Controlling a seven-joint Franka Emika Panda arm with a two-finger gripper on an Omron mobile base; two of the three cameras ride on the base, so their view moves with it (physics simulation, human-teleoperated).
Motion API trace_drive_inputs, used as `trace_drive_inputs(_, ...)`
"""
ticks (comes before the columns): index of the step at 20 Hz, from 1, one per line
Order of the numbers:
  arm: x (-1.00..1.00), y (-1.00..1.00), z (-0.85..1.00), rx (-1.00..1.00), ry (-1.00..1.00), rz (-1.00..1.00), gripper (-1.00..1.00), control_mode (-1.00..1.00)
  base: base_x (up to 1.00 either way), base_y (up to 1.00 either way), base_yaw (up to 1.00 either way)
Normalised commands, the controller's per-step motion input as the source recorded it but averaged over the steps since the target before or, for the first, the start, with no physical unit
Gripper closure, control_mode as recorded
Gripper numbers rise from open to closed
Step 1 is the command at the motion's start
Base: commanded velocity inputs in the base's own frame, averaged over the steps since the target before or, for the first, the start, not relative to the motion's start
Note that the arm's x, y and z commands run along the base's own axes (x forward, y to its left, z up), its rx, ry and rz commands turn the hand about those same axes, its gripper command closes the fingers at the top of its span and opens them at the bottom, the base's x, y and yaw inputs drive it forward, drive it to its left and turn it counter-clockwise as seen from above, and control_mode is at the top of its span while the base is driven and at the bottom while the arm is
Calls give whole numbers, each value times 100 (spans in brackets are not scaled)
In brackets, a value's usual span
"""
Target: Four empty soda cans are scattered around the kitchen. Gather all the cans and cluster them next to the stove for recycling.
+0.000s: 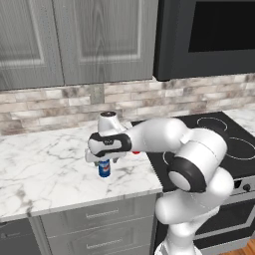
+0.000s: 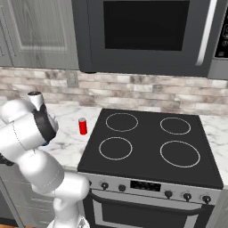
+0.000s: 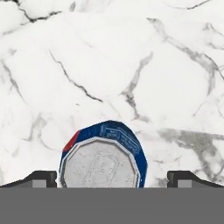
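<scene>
The arm bends out over the white marble counter, its hand pointing straight down. The gripper hangs with its jaws spread wide, and the blue soda can stands upright on the counter between them, its silver top just below the hand, untouched. Further on, a red soda can stands just beside the stove.

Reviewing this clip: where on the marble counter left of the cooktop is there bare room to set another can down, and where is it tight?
Bare marble runs between the small red can and the brick wall, and left of the blue-and-white can toward the counter's far end. It is tight around the blue can, straddled by the open two-finger gripper, and between the red can and the black glass stove.
</scene>
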Motion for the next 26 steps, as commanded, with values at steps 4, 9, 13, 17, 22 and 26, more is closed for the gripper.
trace_drive_inputs(4, 4, 4, -16, 0, 0, 0, -100, -100, 0, 0, 0)
trace_drive_inputs(9, 0, 4, -19, 0, 0, 0, -100, -100, 0, 0, 0)
trace_drive_inputs(13, 1, 7, -16, 0, 0, 0, 100, -100, 0, 0, 0)
trace_drive_inputs(17, 2, 1, 0, 0, 0, 0, 100, -100, 0, 0, 0)
trace_drive_inputs(22, -3, -17, 7, 0, -2, 0, 100, -100, 0, 0, 0)
trace_drive_inputs(26, -8, -42, 4, 0, -7, 0, 100, -100, 0, 0, 0)
